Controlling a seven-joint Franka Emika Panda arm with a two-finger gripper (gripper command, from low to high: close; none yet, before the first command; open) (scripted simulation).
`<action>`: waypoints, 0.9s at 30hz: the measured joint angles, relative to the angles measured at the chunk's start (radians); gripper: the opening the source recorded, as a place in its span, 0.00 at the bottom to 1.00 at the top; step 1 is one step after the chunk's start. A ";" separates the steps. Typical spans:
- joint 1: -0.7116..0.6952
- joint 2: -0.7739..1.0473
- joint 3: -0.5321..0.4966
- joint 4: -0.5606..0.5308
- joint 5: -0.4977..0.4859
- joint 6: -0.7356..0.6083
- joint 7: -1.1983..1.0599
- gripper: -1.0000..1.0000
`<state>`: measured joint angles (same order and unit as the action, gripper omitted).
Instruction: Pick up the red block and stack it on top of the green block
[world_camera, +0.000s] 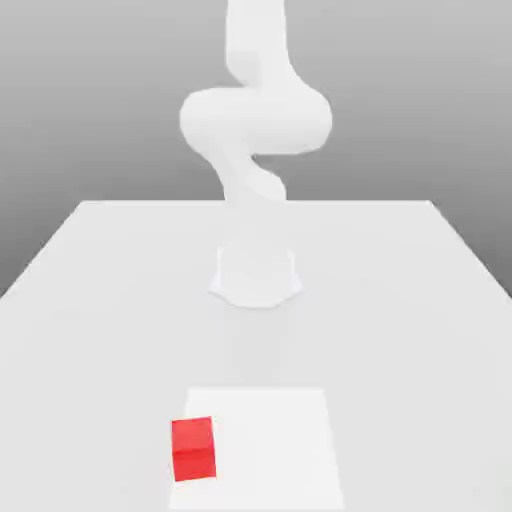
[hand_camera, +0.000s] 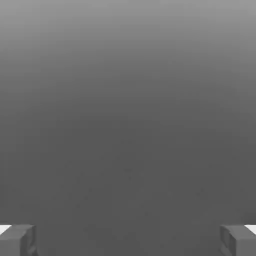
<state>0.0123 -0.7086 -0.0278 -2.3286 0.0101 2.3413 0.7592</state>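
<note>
The red block (world_camera: 193, 449), a small glossy cube, rests on the white table near its front edge, towards the exterior view's left. The green block is out of view. In the hand view my gripper (hand_camera: 128, 241) is open: its two grey fingertips (hand_camera: 18, 240) stand far apart with nothing between them, and plain grey background lies beyond them. The white arm (world_camera: 255, 120) rises from its base and leaves the exterior view at the top.
The arm's round base (world_camera: 256, 275) stands mid-table, behind the block. A brighter white square patch (world_camera: 285, 440) lies on the table (world_camera: 90, 300) under and beside the block. The table's far edge runs behind the base.
</note>
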 joint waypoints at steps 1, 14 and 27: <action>0.006 0.039 -0.013 -0.012 0.004 0.018 -0.017 0.50; 0.047 0.515 -0.132 -0.160 0.063 0.232 -0.234 0.50; -0.018 0.981 -0.115 -0.243 0.117 0.499 -0.398 0.50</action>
<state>-0.0054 0.2726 -0.1432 -2.5711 0.1272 2.8407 0.3616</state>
